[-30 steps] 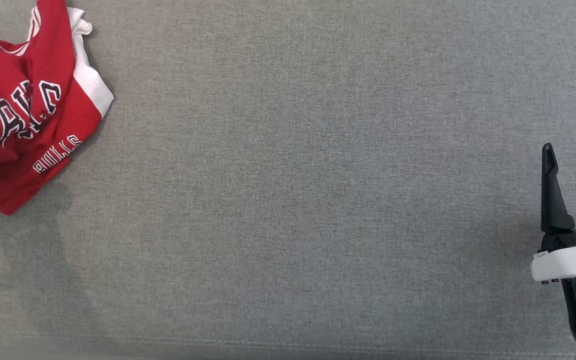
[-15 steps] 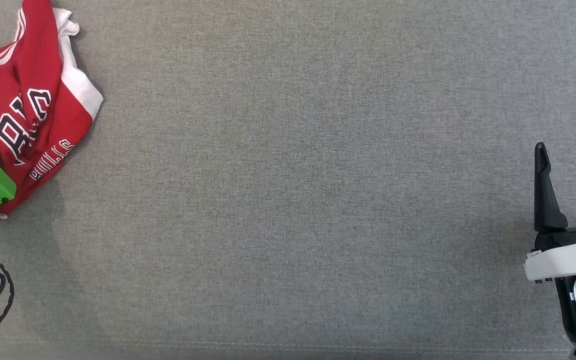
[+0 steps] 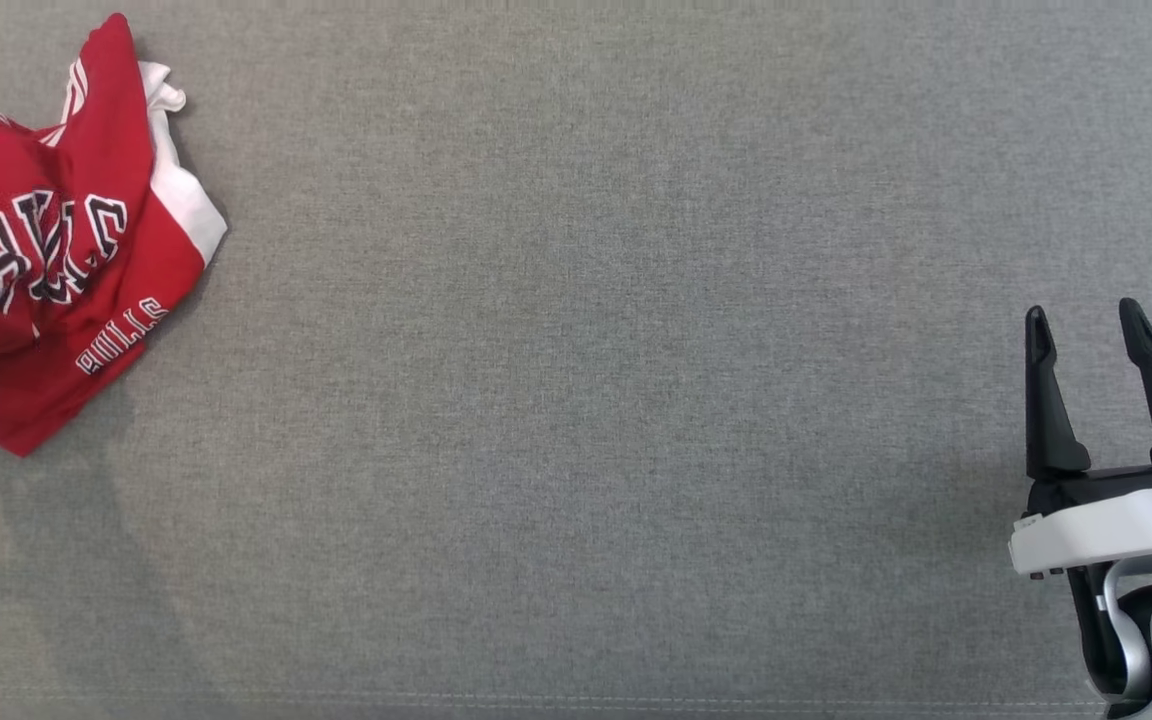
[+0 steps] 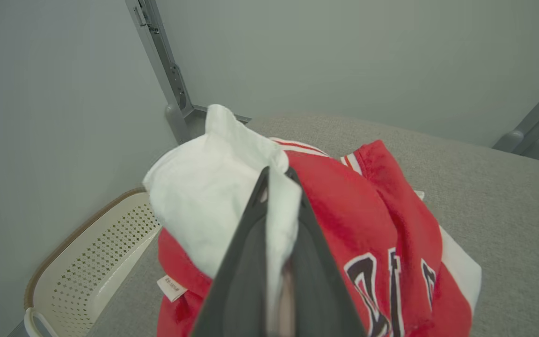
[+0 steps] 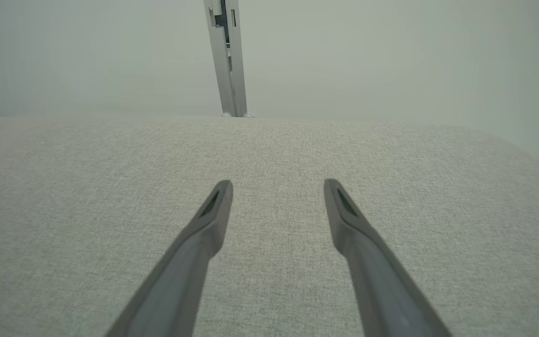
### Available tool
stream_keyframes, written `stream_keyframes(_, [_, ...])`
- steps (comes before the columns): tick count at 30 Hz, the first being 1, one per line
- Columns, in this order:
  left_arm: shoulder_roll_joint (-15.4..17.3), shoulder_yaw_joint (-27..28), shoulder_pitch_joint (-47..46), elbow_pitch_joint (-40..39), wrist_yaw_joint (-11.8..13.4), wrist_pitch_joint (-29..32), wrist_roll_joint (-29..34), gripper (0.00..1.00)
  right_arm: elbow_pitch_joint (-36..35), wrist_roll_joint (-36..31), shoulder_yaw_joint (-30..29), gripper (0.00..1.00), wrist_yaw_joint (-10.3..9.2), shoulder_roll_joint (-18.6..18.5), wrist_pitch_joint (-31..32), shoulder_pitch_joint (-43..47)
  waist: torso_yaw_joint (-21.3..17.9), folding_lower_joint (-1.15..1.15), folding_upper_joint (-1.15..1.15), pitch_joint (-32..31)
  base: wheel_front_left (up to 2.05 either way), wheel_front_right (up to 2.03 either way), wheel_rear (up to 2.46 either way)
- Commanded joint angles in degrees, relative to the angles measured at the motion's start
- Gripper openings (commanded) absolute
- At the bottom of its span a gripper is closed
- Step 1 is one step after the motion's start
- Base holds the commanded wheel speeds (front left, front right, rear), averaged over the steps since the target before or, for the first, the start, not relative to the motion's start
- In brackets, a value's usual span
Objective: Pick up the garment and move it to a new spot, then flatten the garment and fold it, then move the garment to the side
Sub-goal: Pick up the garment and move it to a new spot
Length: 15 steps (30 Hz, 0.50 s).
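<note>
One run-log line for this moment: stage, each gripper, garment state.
stage: pick-and-move | left gripper: shut on garment | right gripper: open, empty, above grey surface | garment: crumpled, unfolded, far left

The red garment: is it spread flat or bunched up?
Bunched up. The garment lies in crumpled folds with creased lettering, and the left end effector is shut on it.

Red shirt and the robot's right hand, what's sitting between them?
Just bare grey fabric surface between the red shirt and the open right hand, seen in the head view.
</note>
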Motion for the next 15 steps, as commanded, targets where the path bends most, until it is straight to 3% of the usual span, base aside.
stream_keyframes(1, [1.0, -0.4, -1.4, -0.7, -0.1, -1.0, 0.6, 0.00, 0.6, 0.3, 0.2, 1.00, -0.02, 0.2, -0.6, -0.5, -0.3, 0.00, 0.00, -2.3, 0.00, 0.00, 0.00])
stream_keyframes(8, [2.7, -2.3, -5.2, -6.3, -0.1, -2.5, 2.9, 0.00, 3.7, 0.9, 1.1, 1.00, -0.02, 1.6, -2.5, -0.1, -1.5, 0.00, 0.00, -6.2, 0.00, 0.00, 0.00])
stream_keyframes(15, [2.2, -5.6, -10.6, -17.3, 0.3, 0.8, 4.9, 0.00, 6.5, 1.7, 1.3, 1.00, -0.02, 2.7, -4.7, -0.7, -4.8, 0.00, 0.00, -7.9, 0.00, 0.00, 0.00])
